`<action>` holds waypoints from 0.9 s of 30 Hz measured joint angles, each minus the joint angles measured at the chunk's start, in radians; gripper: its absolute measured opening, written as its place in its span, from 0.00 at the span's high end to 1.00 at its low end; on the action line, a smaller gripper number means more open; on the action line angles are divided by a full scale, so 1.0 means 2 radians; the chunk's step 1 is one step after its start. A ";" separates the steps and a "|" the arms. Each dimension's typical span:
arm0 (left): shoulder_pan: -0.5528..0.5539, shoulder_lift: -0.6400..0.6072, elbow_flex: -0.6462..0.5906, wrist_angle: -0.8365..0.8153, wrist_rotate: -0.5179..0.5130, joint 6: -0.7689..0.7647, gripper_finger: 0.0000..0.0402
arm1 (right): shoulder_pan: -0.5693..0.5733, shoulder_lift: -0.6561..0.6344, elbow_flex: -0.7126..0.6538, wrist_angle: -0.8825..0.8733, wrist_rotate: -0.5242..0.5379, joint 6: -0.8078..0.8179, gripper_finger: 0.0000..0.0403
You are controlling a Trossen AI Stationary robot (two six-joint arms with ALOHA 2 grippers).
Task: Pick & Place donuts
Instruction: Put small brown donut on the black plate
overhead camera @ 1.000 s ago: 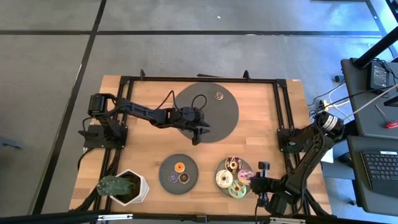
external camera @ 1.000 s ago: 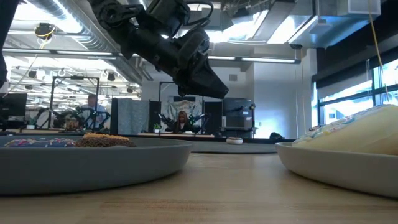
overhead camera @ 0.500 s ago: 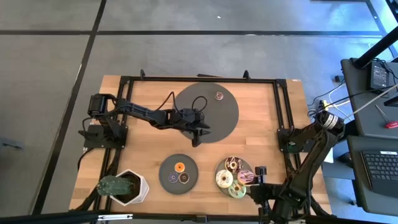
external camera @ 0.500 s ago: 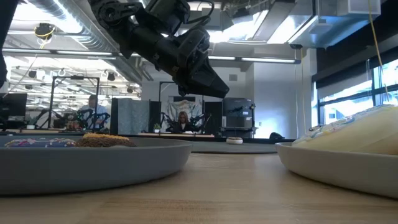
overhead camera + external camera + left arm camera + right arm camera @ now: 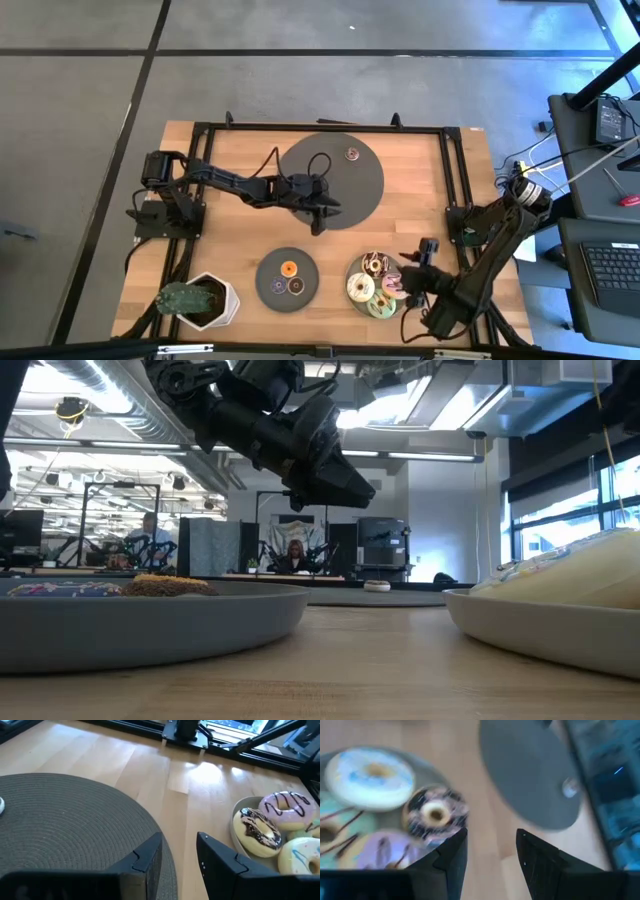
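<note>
High view now showing the right tool (image 5: 414, 268) rising and moving toward the worktop's (image 5: 420, 195) far side, now just beside the plate (image 5: 352, 272) of larger donuts (image 5: 375, 264), fingers apart and empty, jaws having widened over the last second. Right wrist view showing the chocolate-sprinkled donut (image 5: 435, 813) off to the left of the fingers. Left tool (image 5: 318, 222) still hovering at the round mat's (image 5: 360, 185) rim, fingers (image 5: 145, 857) apart, holding nothing. Mini donuts (image 5: 288, 268) lying on the smaller plate (image 5: 268, 268).

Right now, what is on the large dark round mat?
One small donut sits near the edge of the mat. The left gripper hangs over the opposite edge, open and empty; what its arm covers is unseen.
</note>
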 joint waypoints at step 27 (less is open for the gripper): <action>0.045 0.000 0.051 -0.011 -0.031 0.029 0.73 | -0.154 -0.322 -0.314 0.416 -0.072 -0.243 0.58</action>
